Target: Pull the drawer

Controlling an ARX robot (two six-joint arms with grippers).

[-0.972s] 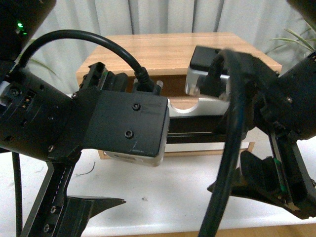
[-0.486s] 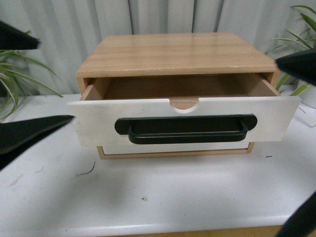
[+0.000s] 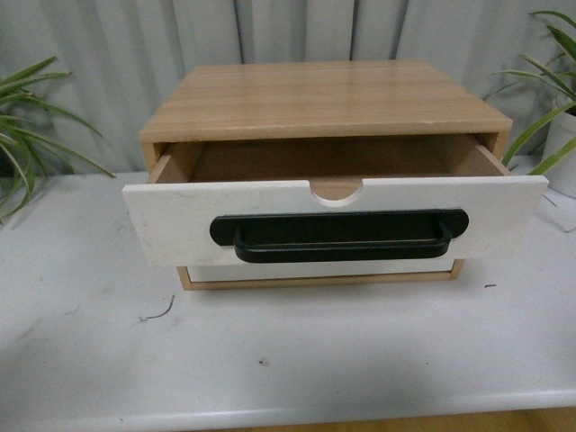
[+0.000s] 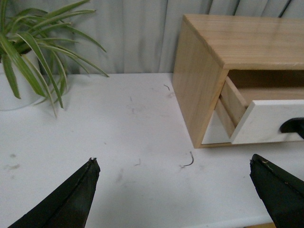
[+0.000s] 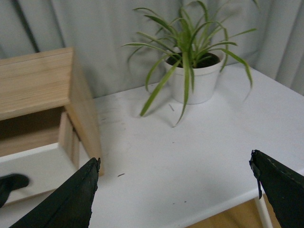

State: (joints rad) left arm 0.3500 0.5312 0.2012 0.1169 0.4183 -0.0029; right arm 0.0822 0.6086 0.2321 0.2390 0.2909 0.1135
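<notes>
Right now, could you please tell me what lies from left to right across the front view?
Left plant → drawer → right plant.

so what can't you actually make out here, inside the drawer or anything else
- drawer floor: front view, hidden behind its own white front and the cabinet top; contents cannot be told.
- lower drawer front: front view, mostly covered by the pulled-out drawer.
- handle: cut off by the picture edge in both wrist views.
- left gripper, right gripper: absent from front view; wrist views show only fingertips.
</notes>
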